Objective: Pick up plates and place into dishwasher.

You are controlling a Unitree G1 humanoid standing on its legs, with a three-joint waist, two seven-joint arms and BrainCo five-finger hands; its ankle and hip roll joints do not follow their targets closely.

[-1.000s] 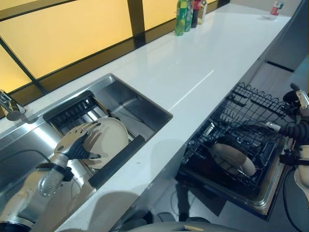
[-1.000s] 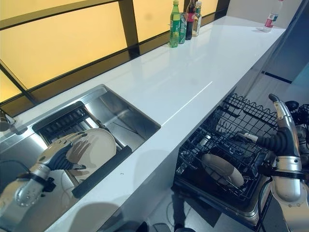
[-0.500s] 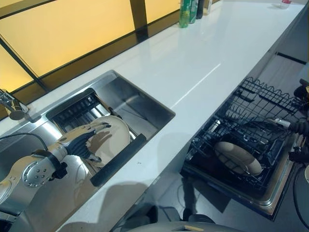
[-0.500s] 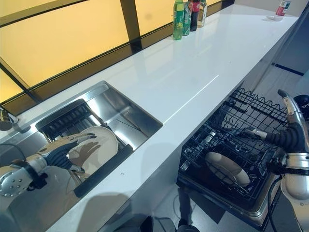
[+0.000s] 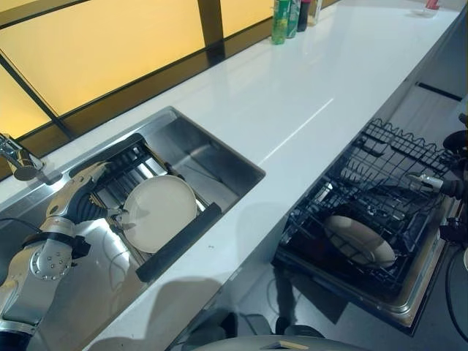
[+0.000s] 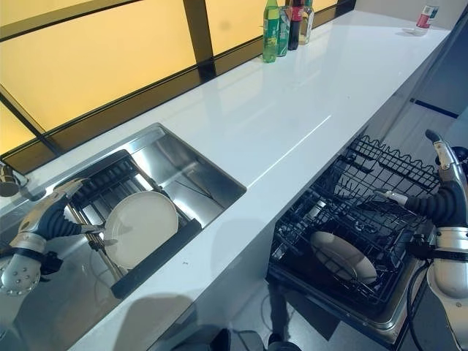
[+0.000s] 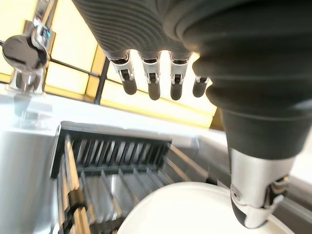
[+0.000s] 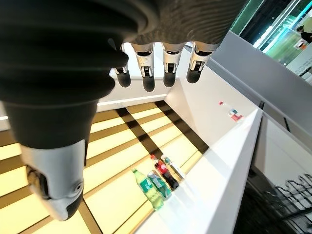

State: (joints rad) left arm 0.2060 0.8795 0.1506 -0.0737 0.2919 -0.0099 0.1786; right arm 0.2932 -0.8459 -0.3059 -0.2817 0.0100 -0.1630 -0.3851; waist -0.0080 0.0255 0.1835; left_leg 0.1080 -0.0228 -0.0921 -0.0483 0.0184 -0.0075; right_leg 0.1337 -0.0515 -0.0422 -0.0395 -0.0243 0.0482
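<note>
A cream plate point(image 5: 158, 212) leans tilted in the drying rack point(image 5: 124, 172) over the sink point(image 5: 197, 157), its face turned up and to the right. The left hand point(image 5: 79, 196) hovers just left of its rim, fingers relaxed and holding nothing; its wrist view shows the faucet point(image 7: 24, 51) beyond the fingers. The right hand point(image 6: 444, 191), fingers straight and empty, hangs at the right of the dishwasher rack point(image 6: 365, 219), where another plate point(image 6: 342, 256) lies tilted.

A long white counter point(image 6: 292, 95) is running away from the steel sink point(image 6: 186, 172), which is sitting sunk into its near end. A black slatted drying rack point(image 5: 117, 172) is lying inside the sink. A chrome tap point(image 7: 27, 51) is standing behind the sink's back edge. Several bottles point(image 6: 281, 29), green and dark, are clustering far beyond the sink against the amber panels point(image 6: 95, 58). One small red-capped bottle point(image 6: 423, 18) is standing well apart, farther still.
</note>
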